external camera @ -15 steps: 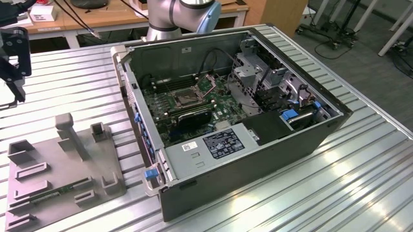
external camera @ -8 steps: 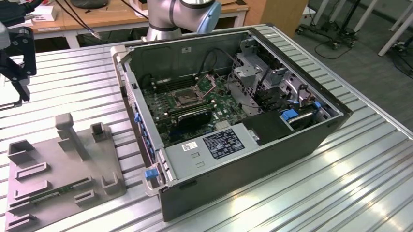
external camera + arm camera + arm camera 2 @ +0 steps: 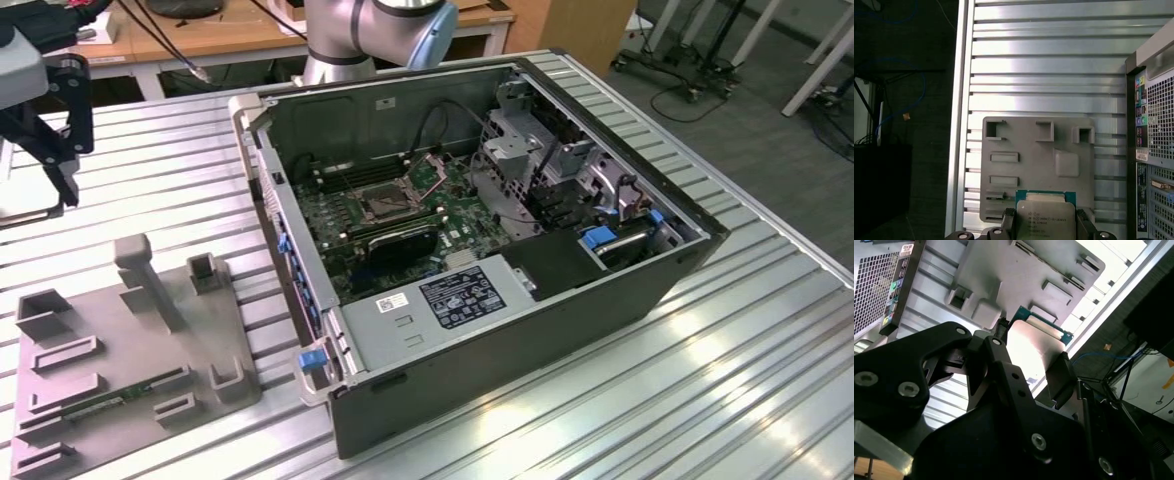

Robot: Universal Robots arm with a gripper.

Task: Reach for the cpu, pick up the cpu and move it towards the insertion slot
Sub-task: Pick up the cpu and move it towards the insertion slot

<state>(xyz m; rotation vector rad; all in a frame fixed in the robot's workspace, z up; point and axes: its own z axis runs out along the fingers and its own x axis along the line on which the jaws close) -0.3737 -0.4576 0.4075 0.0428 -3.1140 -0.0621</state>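
I see the slatted aluminium table (image 3: 747, 380) carrying everything. On it lies the open computer case (image 3: 561, 320), side panel off. The arm's silver-and-blue joint (image 3: 380, 30) stands behind the case. Toward the exterior view's left, the grey plastic tray (image 3: 134, 340) sits flat on the slats, just beside the case. Inside the case I can make out the green motherboard (image 3: 334, 215), and on it the insertion slot (image 3: 380, 203), a dark square in a silvery frame.

The gripper (image 3: 56, 170) hangs at the exterior view's far left, above the table beyond the tray and well apart from the case. In both wrist views its two black fingers (image 3: 1085, 222) are clamped on opposite edges of the cpu (image 3: 1046, 212). The chip's silvery face and green rim show between them. In the first wrist view the chip sits over the tray's near edge. A thin green memory stick (image 3: 114, 397) lies in one of the tray's long recesses.
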